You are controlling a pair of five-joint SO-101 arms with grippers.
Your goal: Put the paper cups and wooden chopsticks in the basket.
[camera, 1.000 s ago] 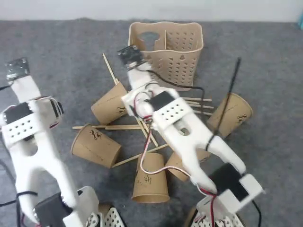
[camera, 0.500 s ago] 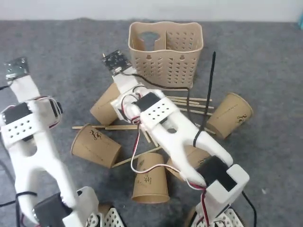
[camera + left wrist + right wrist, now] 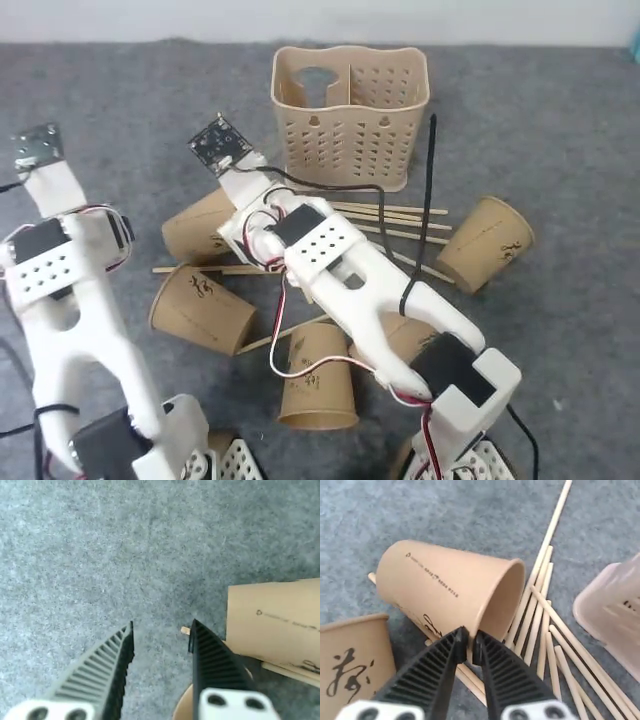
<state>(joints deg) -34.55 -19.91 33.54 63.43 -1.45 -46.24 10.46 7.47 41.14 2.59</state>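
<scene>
Across the high view a grey, fuzzy bench [image 3: 560, 150] is spread. Two white arms are set at its lower edge. The left arm [image 3: 70, 300] is seen along the left side of the frame. The right arm [image 3: 370, 290] is stretched from the lower right up to the middle. At the top centre a tan basket [image 3: 350, 130] with holes in its walls is stood upright.

Five paper cups are laid on their sides on the bench, outside the basket. The gripped cup [image 3: 195, 228] is found left of centre. Its rim is pinched by the right gripper [image 3: 469, 632], and the jaws are nearly closed, with just the thin cup wall between them. A second cup [image 3: 200, 308] is laid just below it. A third cup [image 3: 318, 378] is at the lower middle, and a fourth cup [image 3: 405, 335] is partly hidden under the right arm. A fifth cup [image 3: 487, 243] is at the right.

The left gripper [image 3: 161, 630] is held over bare bench. Its jaws are partly open and nothing is held. A nearby cup [image 3: 275, 630] is seen just beside one jaw.

A bunch of wooden chopsticks [image 3: 395, 215] is laid below the basket. Two chopsticks are laid flat between the gripped cup and the second cup.
</scene>
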